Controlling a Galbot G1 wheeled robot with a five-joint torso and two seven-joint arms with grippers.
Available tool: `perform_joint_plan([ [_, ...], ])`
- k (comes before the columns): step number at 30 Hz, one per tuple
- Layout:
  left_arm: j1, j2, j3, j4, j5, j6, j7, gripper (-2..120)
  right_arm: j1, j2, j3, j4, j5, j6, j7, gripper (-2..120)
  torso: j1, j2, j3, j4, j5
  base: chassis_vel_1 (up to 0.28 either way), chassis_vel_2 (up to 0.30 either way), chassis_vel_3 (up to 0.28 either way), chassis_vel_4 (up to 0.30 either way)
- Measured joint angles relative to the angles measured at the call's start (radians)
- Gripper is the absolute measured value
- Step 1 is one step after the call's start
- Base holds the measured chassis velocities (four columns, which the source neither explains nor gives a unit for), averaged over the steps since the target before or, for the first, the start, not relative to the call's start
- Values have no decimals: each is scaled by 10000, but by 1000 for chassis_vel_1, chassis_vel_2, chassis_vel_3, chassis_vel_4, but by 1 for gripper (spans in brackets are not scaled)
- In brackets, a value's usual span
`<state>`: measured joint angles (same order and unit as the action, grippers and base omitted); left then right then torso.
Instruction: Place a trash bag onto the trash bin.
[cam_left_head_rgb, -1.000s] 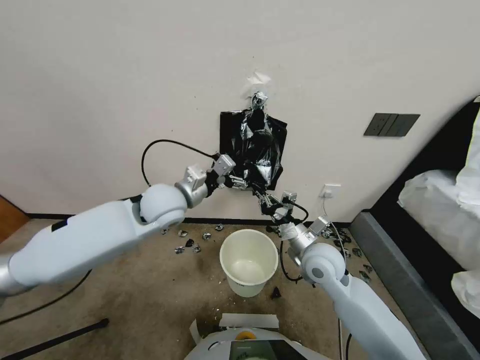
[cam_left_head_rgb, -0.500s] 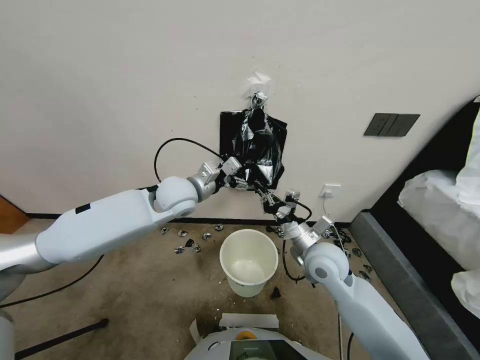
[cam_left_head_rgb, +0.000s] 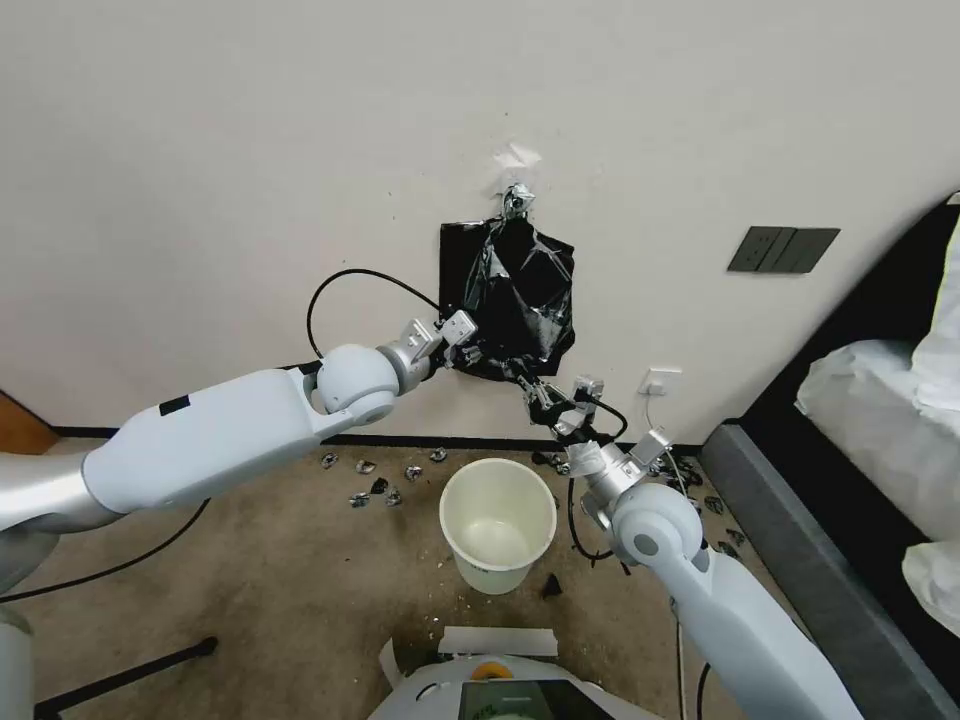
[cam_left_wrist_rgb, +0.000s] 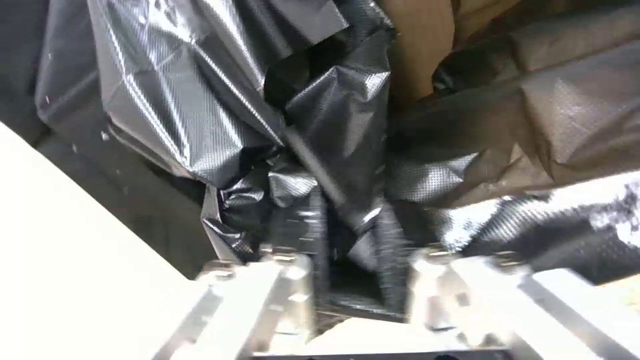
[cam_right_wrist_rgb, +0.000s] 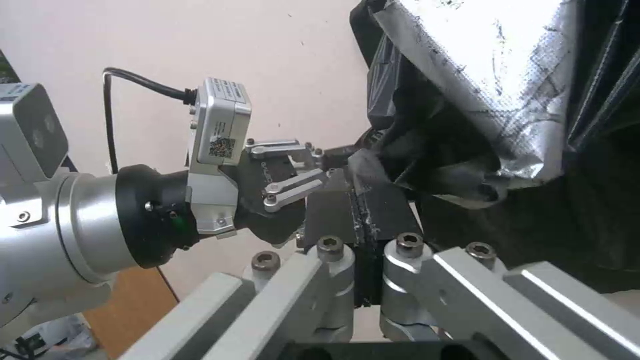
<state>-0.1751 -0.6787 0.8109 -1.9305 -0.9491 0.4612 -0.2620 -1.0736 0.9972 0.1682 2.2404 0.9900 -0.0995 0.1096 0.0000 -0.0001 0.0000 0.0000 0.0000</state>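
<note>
Bag (cam_left_head_rgb: 522, 300): hangs on wall hook above bin (cam_left_head_rgb: 498, 522), lower edge pinched by right gripper only. Left gripper (cam_left_head_rgb: 472, 355) still closing on left corner; right gripper (cam_right_wrist_rgb: 363, 210) clamps right. Risk: opposed pulls tear thin film, or pull whole bundle off hook.

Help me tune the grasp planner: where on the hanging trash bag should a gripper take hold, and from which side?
Grip the trash bag at its loose lower edge, coming from below and in front of the wall. It hangs from a hook, bunched and taut at the top, while the bottom is free film. Both the left gripper and right gripper are there, the right shut on it.
</note>
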Motion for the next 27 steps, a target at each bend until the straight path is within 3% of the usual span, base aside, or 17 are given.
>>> perform_joint_plan([
  [2,66,-35,-90,57,-99,8,-174,1,-8,-2,8,54,7,0,0,0,0,0,0,1,-1,0,0,0,0],
  [7,290,-143,-464,95,-341,-127,-586,0,-113,-22,38,156,-18,-23,-1,0,0,0,0,0,1,0,0,0,0],
  [11,692,-179,-993,-81,-686,-773,-1028,0,-331,-86,185,374,-331,-245,14,5,0,1,0,-1,1,0,0,0,0],
  [14,1228,-88,-1504,-440,-813,-1531,-1341,0,-689,-301,514,665,-1337,-599,235,20,0,0,0,2,0,0,0,0,0],
  [15,1228,-88,-1504,-440,-813,-1531,-1341,0,-689,-301,514,665,-1337,-599,235,20,0,0,0,2,0,0,0,0,0],
  [19,1892,118,-2031,-875,-747,-2216,-1545,0,-1630,-772,1100,1205,-4049,-1061,821,38,0,1,0,0,2,0,0,0,0],
  [24,2346,211,-2385,-1121,-683,-2517,-1697,0,-2136,-1261,1671,1791,-4868,-1192,892,53,-1,0,-1,-3,-2,0,0,0,0],
  [27,2543,298,-2497,-1305,-541,-2688,-1739,0,-1531,-1966,1892,2048,-5005,-1265,999,67,0,1,-1,0,-1,0,0,0,0],
])
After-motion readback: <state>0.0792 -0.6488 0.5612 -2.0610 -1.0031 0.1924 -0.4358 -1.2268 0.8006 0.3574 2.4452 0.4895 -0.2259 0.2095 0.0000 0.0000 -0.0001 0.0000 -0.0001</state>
